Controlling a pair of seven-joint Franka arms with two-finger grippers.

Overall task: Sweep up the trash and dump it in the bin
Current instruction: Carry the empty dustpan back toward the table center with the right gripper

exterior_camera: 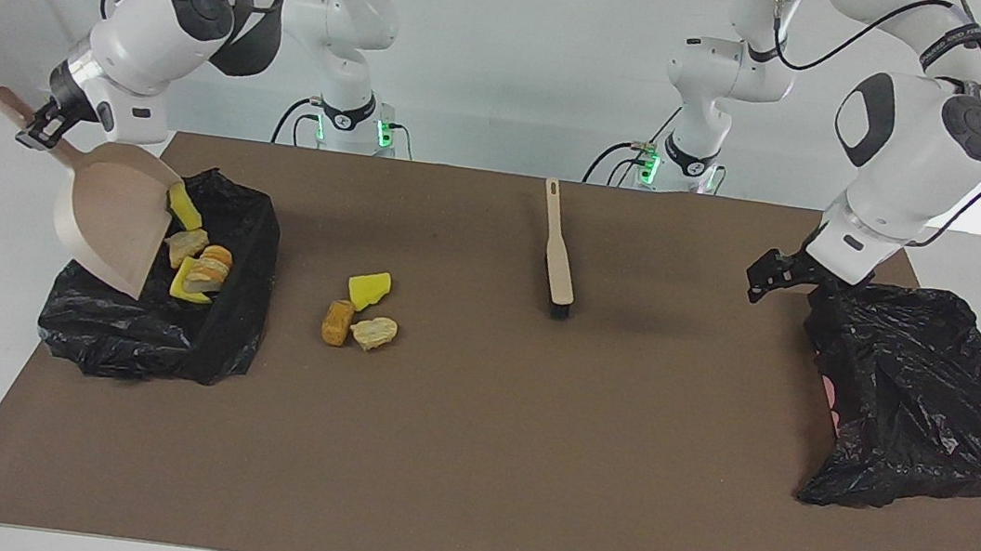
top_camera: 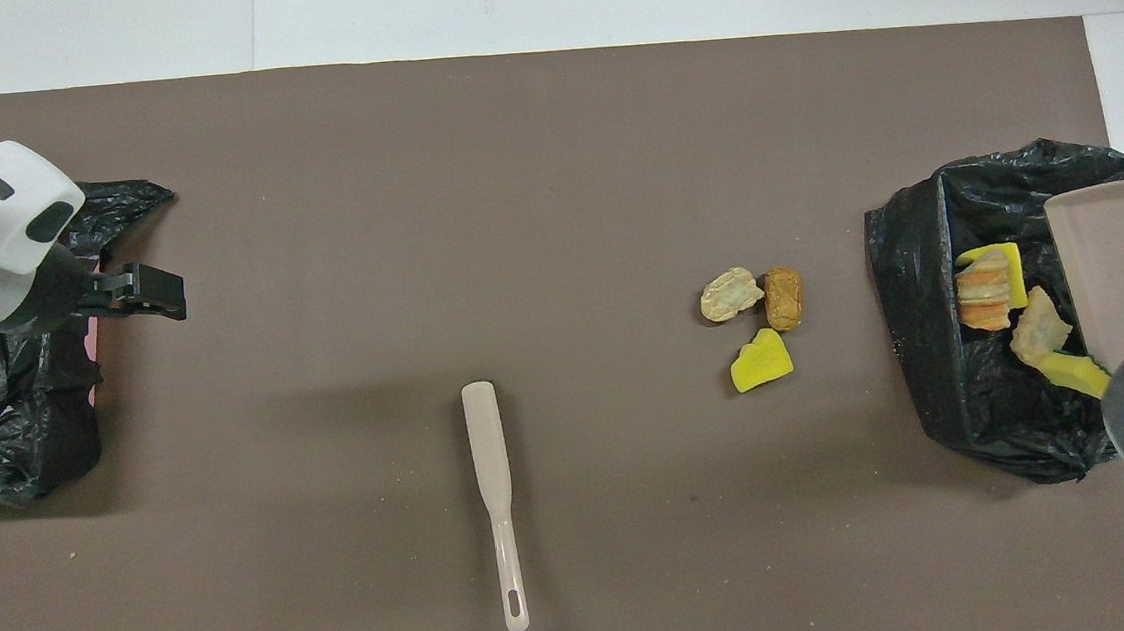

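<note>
right pincer (exterior_camera: 34,130) grips dustpan (exterior_camera: 109,215) (tilted) | over bin (exterior_camera: 156,328)

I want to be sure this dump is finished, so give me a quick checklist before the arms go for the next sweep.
1. Right gripper shut on the dustpan handle: ok.
2. Dustpan tilted over the bin at the right arm's end: ok.
3. Dustpan emptied: cannot tell; a yellow chunk sits at its lip.
4. All trash binned: not ok; three bits lie on the mat.
5. Brush free on the mat: ok.
6. Left gripper open, holding nothing, beside the second bag: ok.
</note>
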